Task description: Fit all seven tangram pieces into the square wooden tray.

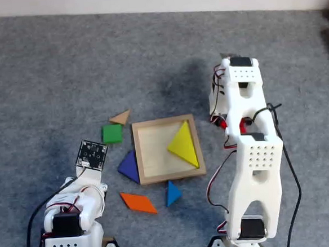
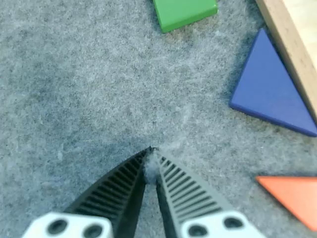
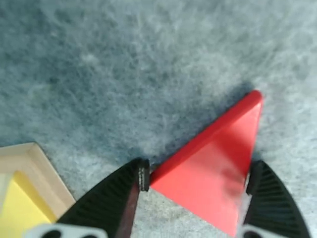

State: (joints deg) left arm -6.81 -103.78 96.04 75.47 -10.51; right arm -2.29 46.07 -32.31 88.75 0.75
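Tangram pieces are spread over a grey carpet (image 1: 48, 80) around the square wooden tray (image 1: 138, 153), which sits between the two arms.

1. Tray contents: one yellow triangle (image 1: 184, 145) lies inside, against the side nearer the right arm.
2. Loose pieces beside the tray, on the left arm's side:
   - The tan triangle (image 1: 120, 117) and the green square (image 1: 112, 133) lie near the far corner.
   - The dark blue triangle (image 1: 129, 166) touches the tray wall.
   - The orange parallelogram (image 1: 139, 202) and the light blue triangle (image 1: 172, 193) lie just off the near edge.
3. Left arm (image 1: 75, 214): it is folded low near its base, with the wrist pointing at bare carpet short of the green square and the dark blue triangle. The left gripper (image 2: 151, 153) has its fingers pressed together, tips meeting, with nothing between them.
4. Right arm (image 1: 255, 162): it is stretched away from its base along the tray's side, then bent back down, so the wrist points at the carpet just outside the tray's far corner.
5. Right gripper (image 3: 198, 178): its fingers are spread wide around the red triangle (image 3: 218, 153), one at a corner and the other on the opposite edge. The piece's free point faces away from the gripper. Whether it is clear of the carpet cannot be told.
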